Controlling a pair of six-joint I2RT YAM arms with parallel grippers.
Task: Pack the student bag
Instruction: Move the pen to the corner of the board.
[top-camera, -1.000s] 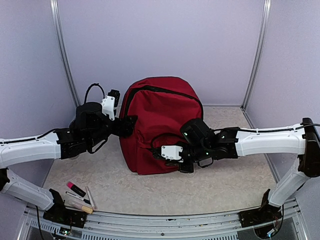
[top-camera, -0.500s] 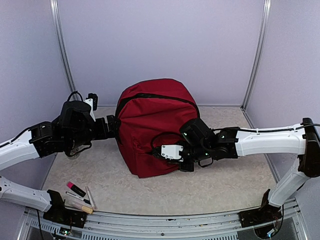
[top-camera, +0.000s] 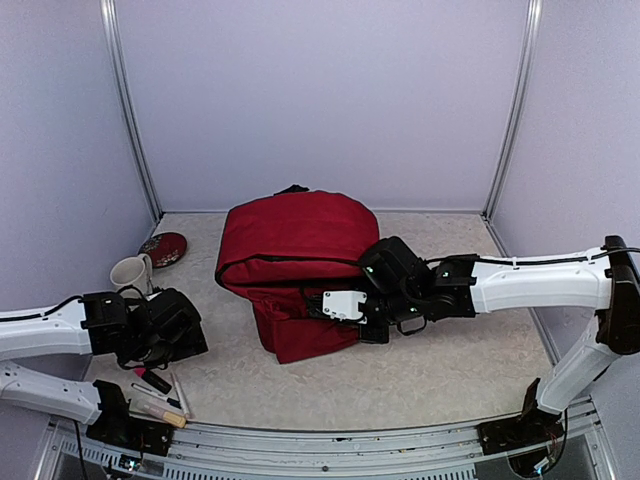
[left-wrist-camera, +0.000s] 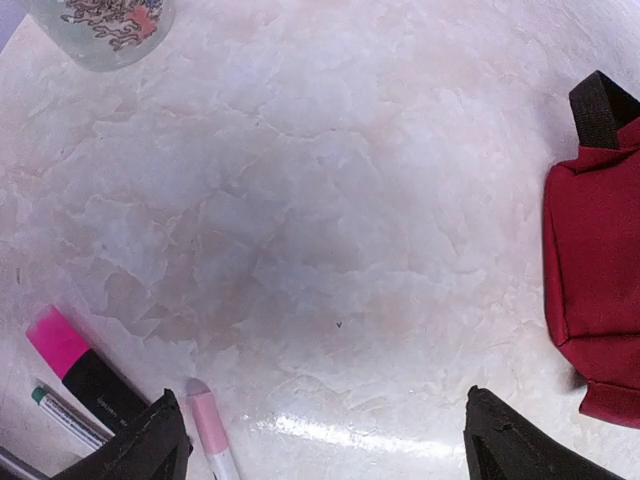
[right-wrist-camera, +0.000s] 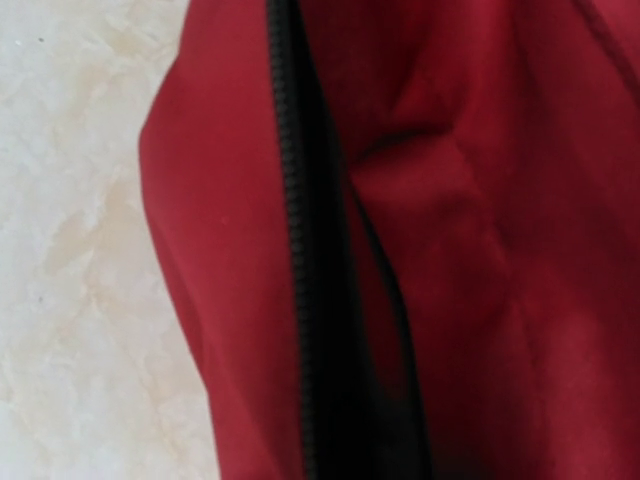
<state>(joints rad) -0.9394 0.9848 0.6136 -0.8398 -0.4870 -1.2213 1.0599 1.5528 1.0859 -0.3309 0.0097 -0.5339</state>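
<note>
Student bag (top-camera: 290, 250) is lying slumped at the middle of the table (top-camera: 450, 370) | right gripper (top-camera: 318, 308) is pressing against the bag's front beside a black zipper (right-wrist-camera: 305, 250), fingers closed tight, anything pinched is hidden | left gripper (left-wrist-camera: 325, 445) is hovering low, fingers spread wide, holding nothing, near a pink highlighter (left-wrist-camera: 75, 360) and a mug (top-camera: 128, 272).

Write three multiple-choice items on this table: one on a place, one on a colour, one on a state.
1. The mug stands: A. left of the backpack; B. on it; C. right of it.
2. The cap of the highlighter is: A. green; B. pink; C. blue.
3. The left gripper is: A. shut on the mug; B. shut on a strap; C. open, empty.
A: the top view shows it off the backpack's left side. B: pink cap, black body. C: its tips stand wide apart over bare tabletop.
</note>
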